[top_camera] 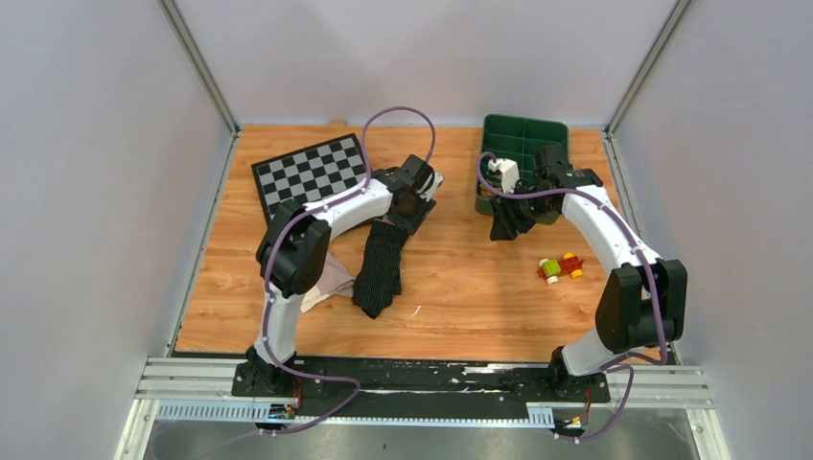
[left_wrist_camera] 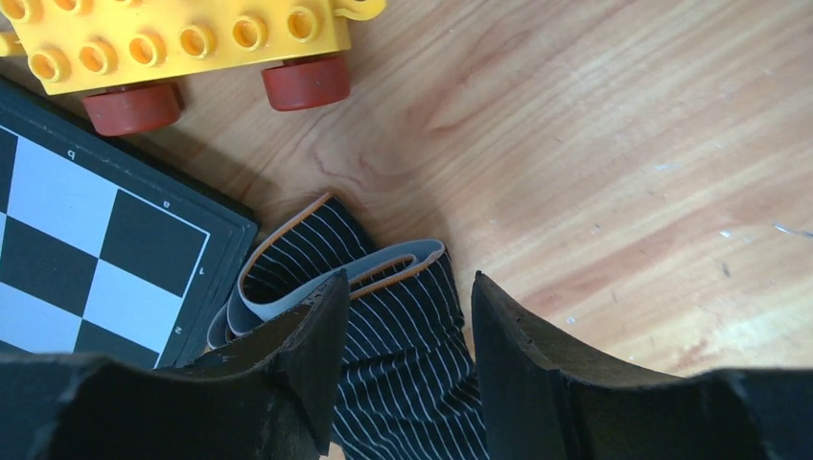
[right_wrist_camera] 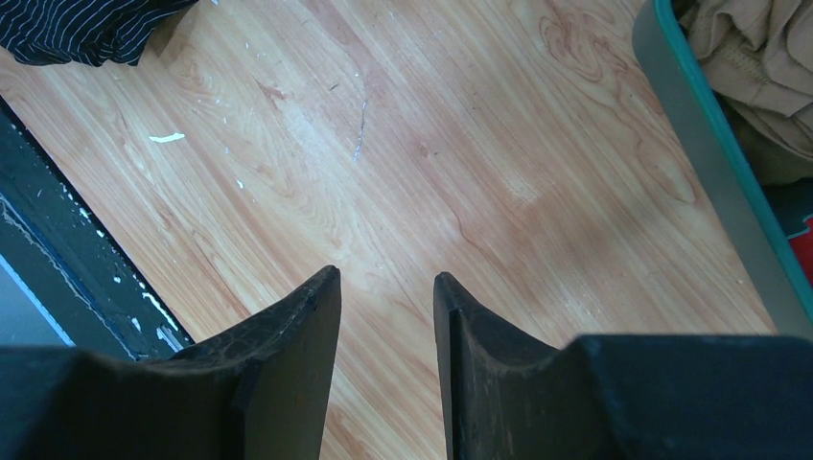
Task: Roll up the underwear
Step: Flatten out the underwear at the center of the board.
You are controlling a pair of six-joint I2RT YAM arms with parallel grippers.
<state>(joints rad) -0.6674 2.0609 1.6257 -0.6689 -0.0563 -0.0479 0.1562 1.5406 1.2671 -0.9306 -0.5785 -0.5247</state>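
The black, white-striped underwear [top_camera: 378, 270] lies lengthwise on the wooden table. Its grey, orange-edged waistband [left_wrist_camera: 288, 292] is at the far end, beside the checkerboard mat. My left gripper [left_wrist_camera: 407, 287] is low over that end and open. One finger is on the waistband side and the other over bare wood, with striped cloth [left_wrist_camera: 403, 374] between them. A pale pink-beige underwear [top_camera: 332, 280] lies partly under the left arm. The tan underwear [right_wrist_camera: 757, 57] sits bunched in the green bin. My right gripper [right_wrist_camera: 383, 278] hangs open over bare wood with nothing between its fingers.
The checkerboard mat [top_camera: 312, 172] lies at the back left. A yellow toy car with red wheels [left_wrist_camera: 182, 43] stands just beyond the waistband. The green bin [top_camera: 522, 144] is at the back right, its rim [right_wrist_camera: 709, 144] close to my right gripper [top_camera: 500, 225]. Small toy blocks [top_camera: 561, 266] lie right of centre.
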